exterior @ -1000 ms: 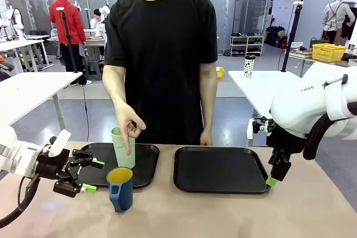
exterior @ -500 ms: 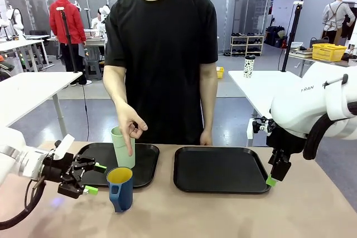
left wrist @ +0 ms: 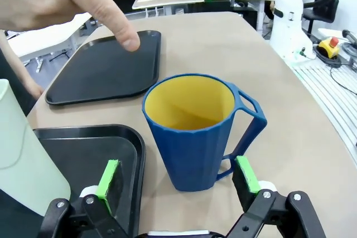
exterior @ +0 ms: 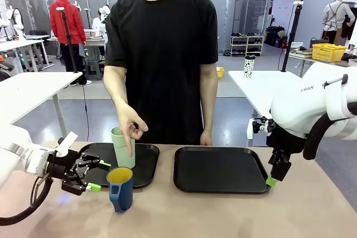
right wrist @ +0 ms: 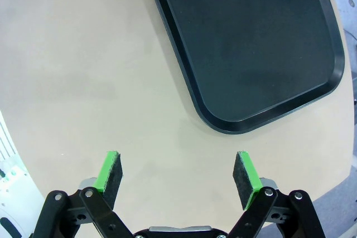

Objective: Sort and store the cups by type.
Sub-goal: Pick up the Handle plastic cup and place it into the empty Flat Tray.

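Observation:
A dark blue mug [exterior: 120,189] with a yellow inside and a handle stands on the table in front of the left black tray [exterior: 146,166]. Just left of it is my left gripper [exterior: 96,175], open; in the left wrist view the mug [left wrist: 198,135] sits a little beyond its green pads [left wrist: 109,178]. A tall pale green tumbler [exterior: 122,147] stands upright on that tray, also seen at the wrist view's left edge as the tumbler [left wrist: 19,163]. The person's hand [exterior: 130,124] points down toward the blue mug. My right gripper [right wrist: 178,176] hangs open over bare table beside the right tray [right wrist: 251,43].
The right black tray [exterior: 220,169] lies bare at centre right. A person in a black shirt stands at the far edge. The right arm's white body [exterior: 312,104] hangs above the table's right end. Bare table lies along the front edge.
My left gripper has moved right, toward the blue mug, still open. The person's hand and the right arm have stayed put.

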`<move>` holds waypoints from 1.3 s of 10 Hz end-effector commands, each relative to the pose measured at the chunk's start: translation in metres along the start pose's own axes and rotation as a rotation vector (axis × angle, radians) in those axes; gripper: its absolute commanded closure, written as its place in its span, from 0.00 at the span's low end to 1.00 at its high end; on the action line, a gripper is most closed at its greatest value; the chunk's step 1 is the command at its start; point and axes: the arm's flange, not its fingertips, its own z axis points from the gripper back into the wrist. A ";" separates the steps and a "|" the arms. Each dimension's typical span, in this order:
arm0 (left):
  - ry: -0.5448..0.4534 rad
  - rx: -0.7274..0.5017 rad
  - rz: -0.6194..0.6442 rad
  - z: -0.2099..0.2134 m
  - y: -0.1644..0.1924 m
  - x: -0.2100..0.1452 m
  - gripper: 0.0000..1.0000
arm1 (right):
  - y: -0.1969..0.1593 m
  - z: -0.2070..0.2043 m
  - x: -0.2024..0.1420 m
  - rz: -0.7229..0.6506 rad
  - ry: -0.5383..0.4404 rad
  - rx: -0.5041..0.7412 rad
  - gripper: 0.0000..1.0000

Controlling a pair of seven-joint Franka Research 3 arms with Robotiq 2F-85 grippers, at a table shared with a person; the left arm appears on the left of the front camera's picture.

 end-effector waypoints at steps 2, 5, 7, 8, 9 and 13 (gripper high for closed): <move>-0.042 -0.054 -0.025 -0.012 -0.001 -0.014 0.00 | -0.001 -0.001 -0.002 0.012 -0.001 -0.005 0.00; -0.051 -0.079 -0.014 -0.022 0.003 -0.015 0.00 | -0.001 -0.001 -0.002 0.012 -0.001 -0.005 0.00; -0.049 -0.090 -0.008 -0.030 0.006 -0.015 0.00 | -0.001 -0.001 -0.002 0.012 -0.001 -0.005 0.00; -0.057 -0.099 -0.009 -0.033 0.007 -0.015 0.00 | -0.001 -0.001 -0.002 0.012 -0.001 -0.005 0.00; -0.054 -0.104 -0.005 -0.036 0.009 -0.015 0.00 | -0.001 -0.001 -0.002 0.012 -0.001 -0.005 0.00; -0.064 -0.106 -0.011 -0.047 0.014 -0.012 0.00 | -0.001 -0.001 -0.002 0.012 -0.001 -0.005 0.00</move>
